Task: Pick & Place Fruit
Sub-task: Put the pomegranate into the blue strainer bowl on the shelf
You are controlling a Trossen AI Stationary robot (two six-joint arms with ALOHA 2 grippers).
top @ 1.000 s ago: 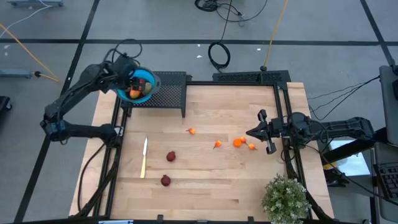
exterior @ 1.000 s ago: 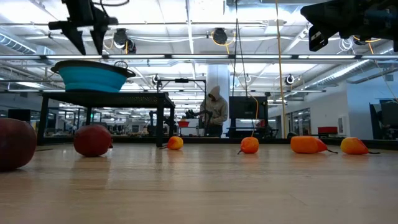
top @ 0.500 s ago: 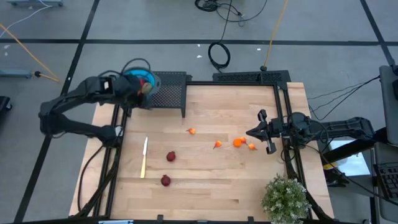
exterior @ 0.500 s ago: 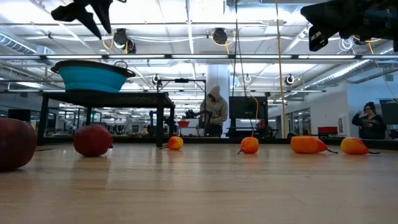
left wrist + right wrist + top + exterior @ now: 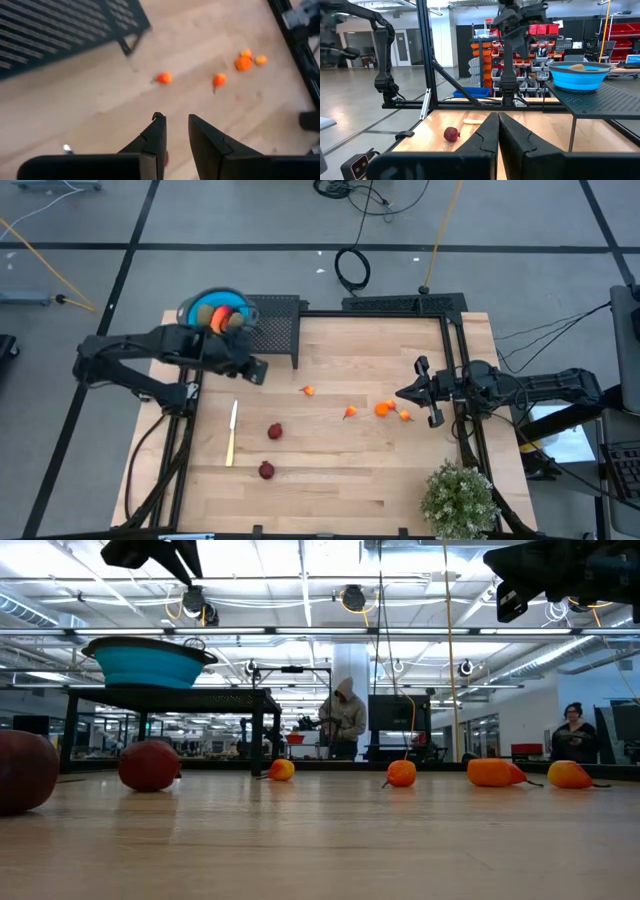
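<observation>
The blue bowl (image 5: 203,304) stands on a black mesh shelf (image 5: 270,325) at the table's far left; an orange-red piece and olive-green pieces lie in it. On the wood lie two dark red round fruits (image 5: 274,431) (image 5: 266,470) and several small orange ones (image 5: 383,408) (image 5: 163,77). My left gripper (image 5: 255,370) (image 5: 175,119) hangs above the table beside the shelf, slanting down, open by a narrow gap with nothing in it. My right gripper (image 5: 405,393) (image 5: 498,117) is shut at the right edge, above the table.
A pale knife (image 5: 232,432) lies left of the dark red fruits. A potted plant (image 5: 460,500) stands at the near right corner. Black frame posts (image 5: 455,370) line the table's sides. In the low view people (image 5: 347,715) show in the room beyond.
My left gripper has swung away from above the bowl, toward the table's right and near edges, out over the wood, turning as it went. The bowl and the fruit on the table have stayed where they were.
</observation>
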